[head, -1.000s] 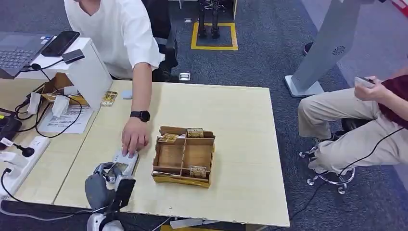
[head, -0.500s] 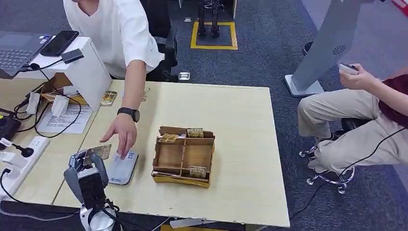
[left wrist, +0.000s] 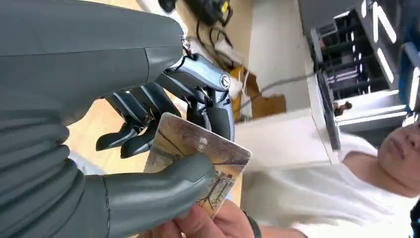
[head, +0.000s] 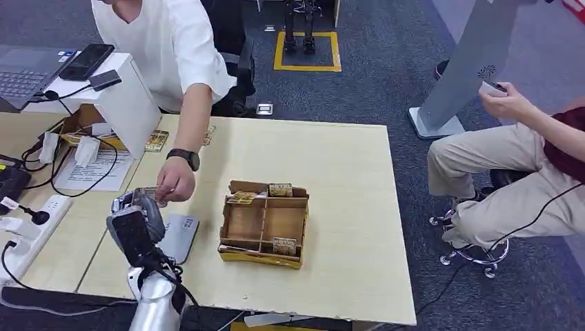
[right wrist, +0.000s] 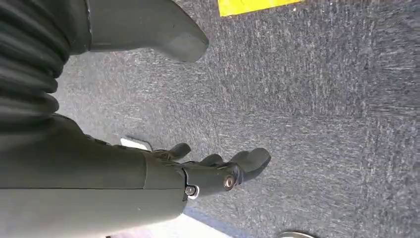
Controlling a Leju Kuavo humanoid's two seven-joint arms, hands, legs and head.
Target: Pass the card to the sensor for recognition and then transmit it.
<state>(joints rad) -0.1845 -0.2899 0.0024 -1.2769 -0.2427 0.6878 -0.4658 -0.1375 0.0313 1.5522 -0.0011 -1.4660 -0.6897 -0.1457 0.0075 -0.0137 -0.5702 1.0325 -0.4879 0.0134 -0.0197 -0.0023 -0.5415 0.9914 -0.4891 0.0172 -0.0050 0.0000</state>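
Card (left wrist: 198, 158) sat pinched between the left hand's (head: 136, 219) thumb and fingers (left wrist: 213, 106), raised above the grey sensor (head: 178, 236) on the table (head: 345, 179). A person's hand (head: 174, 185) reached to it, seemingly touching its edge. The right hand (right wrist: 208, 171) hung over the carpet, fingers loosely spread, holding nothing.

We see the head view bright and evenly lit, with only soft, faint shadows on the pale table (head: 345, 172). The left wrist view has strong glare at its bright side, where the details wash out, and the near left hand (left wrist: 99, 148) looks soft. The right wrist view is dimmer, a little blurred
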